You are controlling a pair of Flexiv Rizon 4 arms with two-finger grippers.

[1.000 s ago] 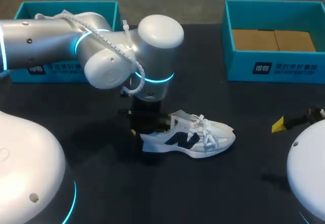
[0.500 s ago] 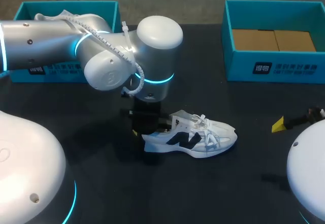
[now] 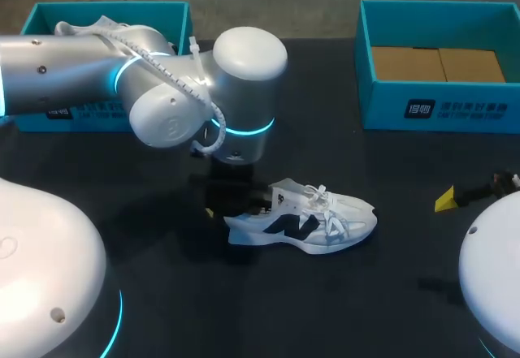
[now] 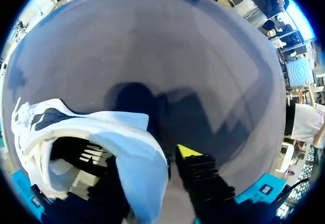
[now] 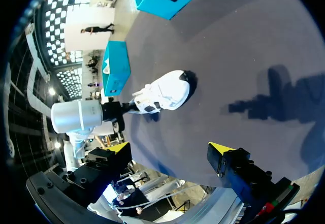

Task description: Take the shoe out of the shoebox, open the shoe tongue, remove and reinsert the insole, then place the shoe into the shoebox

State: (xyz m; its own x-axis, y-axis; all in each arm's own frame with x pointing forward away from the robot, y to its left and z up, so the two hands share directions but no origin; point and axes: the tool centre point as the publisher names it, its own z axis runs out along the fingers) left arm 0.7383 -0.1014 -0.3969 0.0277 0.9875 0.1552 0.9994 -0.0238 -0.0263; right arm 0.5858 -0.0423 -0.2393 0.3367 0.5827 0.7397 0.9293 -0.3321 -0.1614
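The shoe [image 3: 305, 222] is out on the dark counter [image 3: 390, 293], upright on its sole, roughly midway between the two shoeboxes, with the toe turned toward the right arm's side. The heel end is covered by the left arm, and the left gripper [image 3: 236, 200] is set straight down on it. In the left wrist view the picture is clearer. The white heel wall of the shoe [image 4: 137, 153] stands loose between the fingers of the opening left gripper [image 4: 152, 160], with one finger buried inside the shoe opening. The other finger, with its yellow tip [image 4: 188, 150], stands a little clear of the outside. The laces can be made out at the far end of the shoe.

Well apart from it, at the counter's right edge, the right gripper [image 5: 170, 148] is held spread wide with nothing between its tips. The shoe [image 5: 162, 94] is seen ahead of it.

The left shoebox [image 3: 180, 29] sits at the back with a second white shoe [image 3: 89, 27] partly seen in it. The right shoebox [image 3: 439, 106] is lined with brown cardboard [image 3: 439, 64].
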